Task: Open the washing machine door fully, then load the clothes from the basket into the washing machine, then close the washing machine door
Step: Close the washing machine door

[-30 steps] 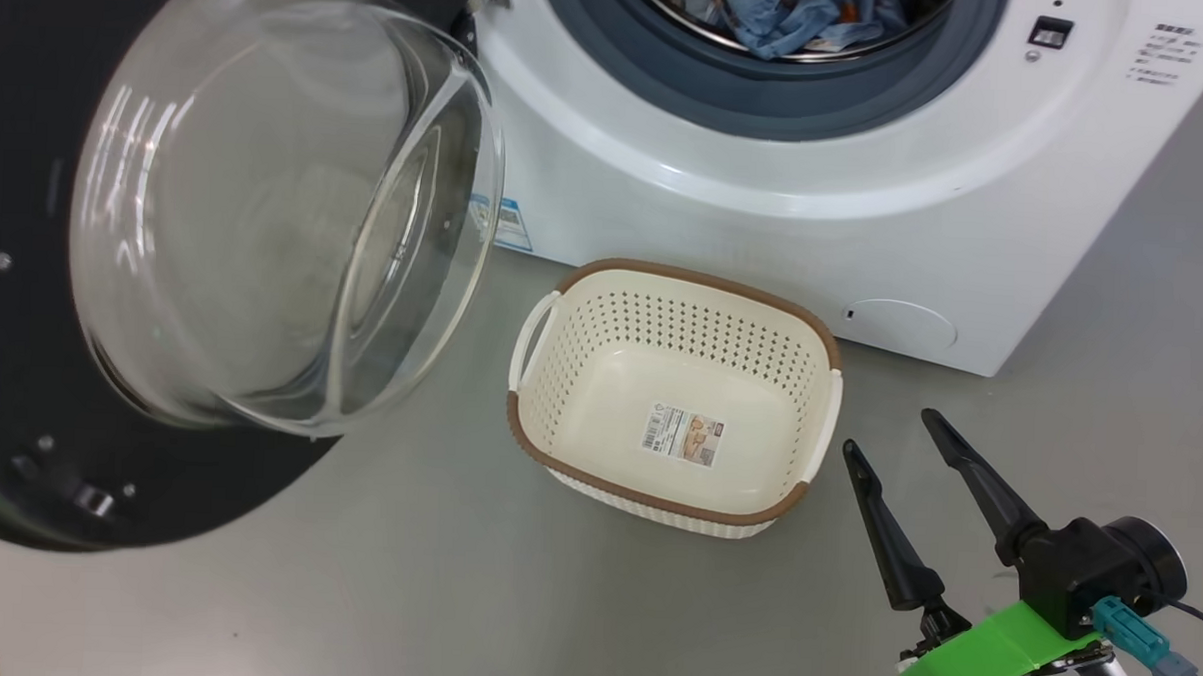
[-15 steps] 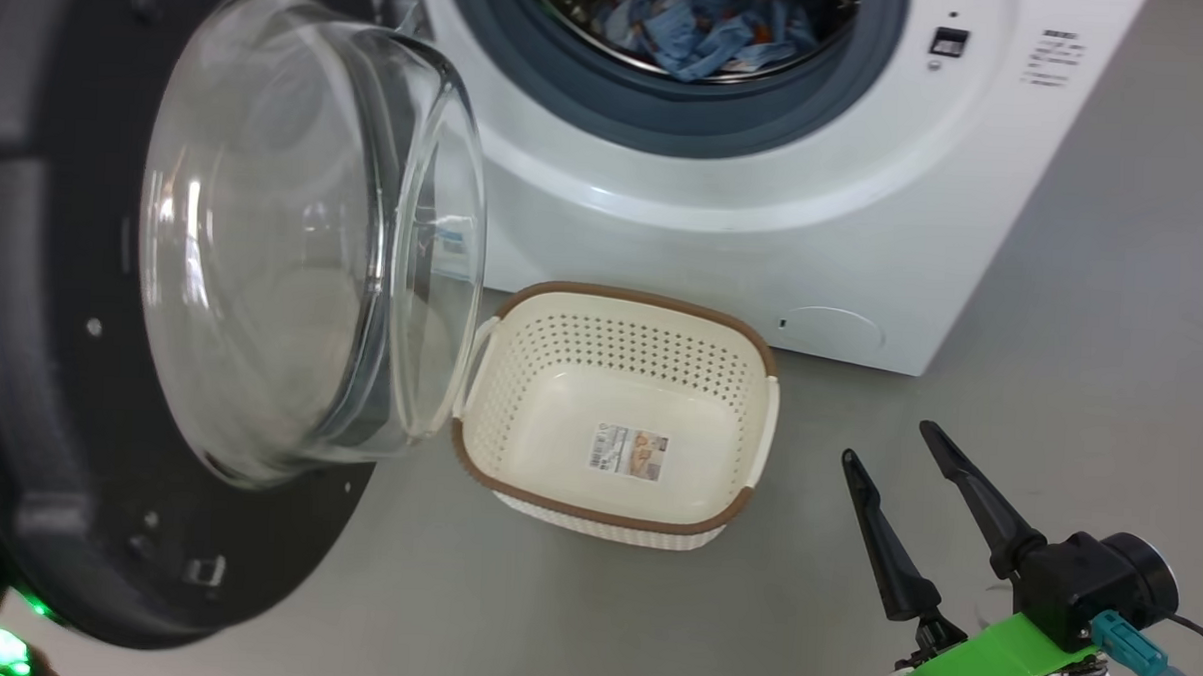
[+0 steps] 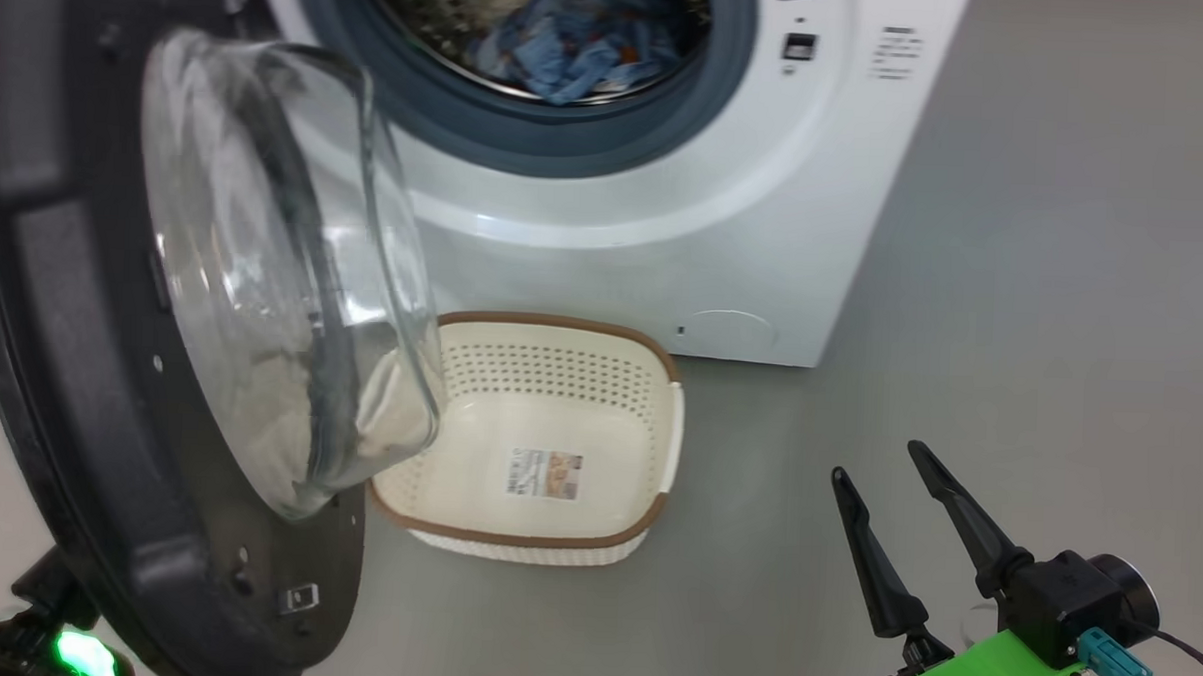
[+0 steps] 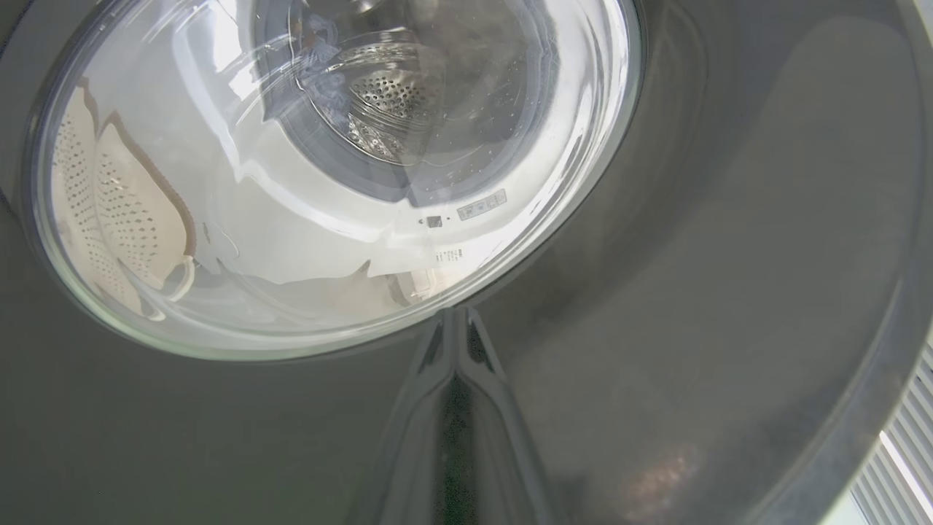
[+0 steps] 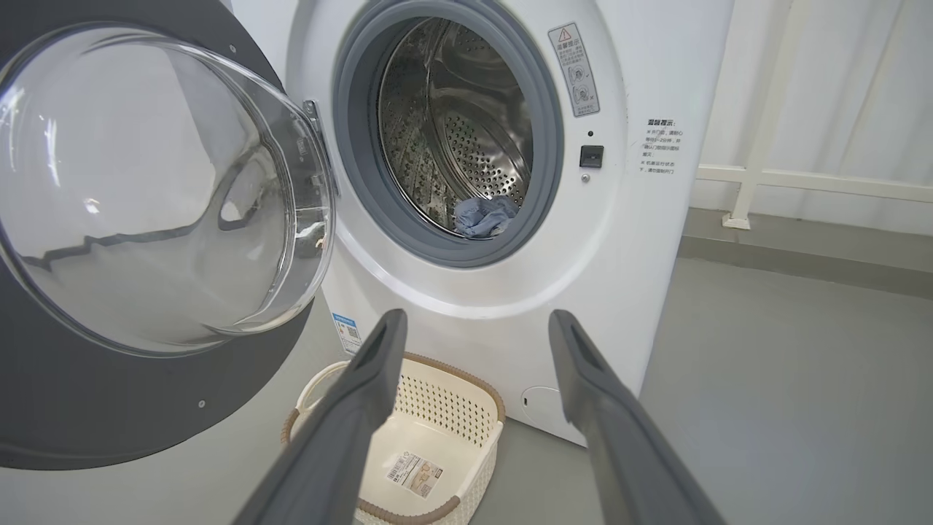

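On the left, the left end effector is seen shut, fingers together, its tips right at the black outer face of the washing machine door, beside the glass window's rim. The door is swung out, its glass bowl overlapping the basket, which is set on the floor before the washing machine. The clothes are piled in the drum. Far right, the right end effector is held open and empty, well apart from the basket.
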### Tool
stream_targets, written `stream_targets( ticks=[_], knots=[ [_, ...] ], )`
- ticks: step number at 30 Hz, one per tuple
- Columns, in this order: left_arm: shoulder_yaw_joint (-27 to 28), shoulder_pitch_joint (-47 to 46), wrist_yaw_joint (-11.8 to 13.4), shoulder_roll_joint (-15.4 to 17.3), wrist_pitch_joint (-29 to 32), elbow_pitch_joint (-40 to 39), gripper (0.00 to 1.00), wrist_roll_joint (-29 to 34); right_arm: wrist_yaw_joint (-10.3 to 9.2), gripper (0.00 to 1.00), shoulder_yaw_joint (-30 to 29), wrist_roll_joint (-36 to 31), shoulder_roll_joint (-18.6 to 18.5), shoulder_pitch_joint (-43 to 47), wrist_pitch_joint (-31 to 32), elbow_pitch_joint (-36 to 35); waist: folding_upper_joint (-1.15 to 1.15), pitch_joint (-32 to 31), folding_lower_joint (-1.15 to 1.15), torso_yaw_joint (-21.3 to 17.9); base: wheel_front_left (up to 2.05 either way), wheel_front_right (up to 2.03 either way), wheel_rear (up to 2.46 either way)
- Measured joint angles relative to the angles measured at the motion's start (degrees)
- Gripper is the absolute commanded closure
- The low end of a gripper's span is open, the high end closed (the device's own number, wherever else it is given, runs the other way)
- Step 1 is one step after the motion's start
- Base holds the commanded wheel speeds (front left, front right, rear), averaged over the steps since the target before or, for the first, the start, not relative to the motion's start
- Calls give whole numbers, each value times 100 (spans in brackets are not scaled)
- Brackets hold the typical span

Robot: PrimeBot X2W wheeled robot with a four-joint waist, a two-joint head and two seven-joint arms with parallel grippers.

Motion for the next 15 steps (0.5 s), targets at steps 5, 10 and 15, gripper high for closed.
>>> stream_targets(
  ticks=[5, 10, 15],
  knots=[
    [-76, 75, 53, -77, 3, -102, 100, 0, 0, 0, -20, 0, 27, 1, -62, 57, 0, -13, 0, -329, 0, 0, 0],
    [-196, 69, 79, -229, 0, -101, 100, -1, 0, 0, -11, 0, 54, 1, -114, 118, 0, -9, 0, -637, 0, 0, 0],
    [-278, -75, 114, -386, -63, 20, 100, 11, 0, 0, -1, 15, 101, -1, -172, 175, 0, 21, 0, -921, 0, 0, 0]
  ],
)
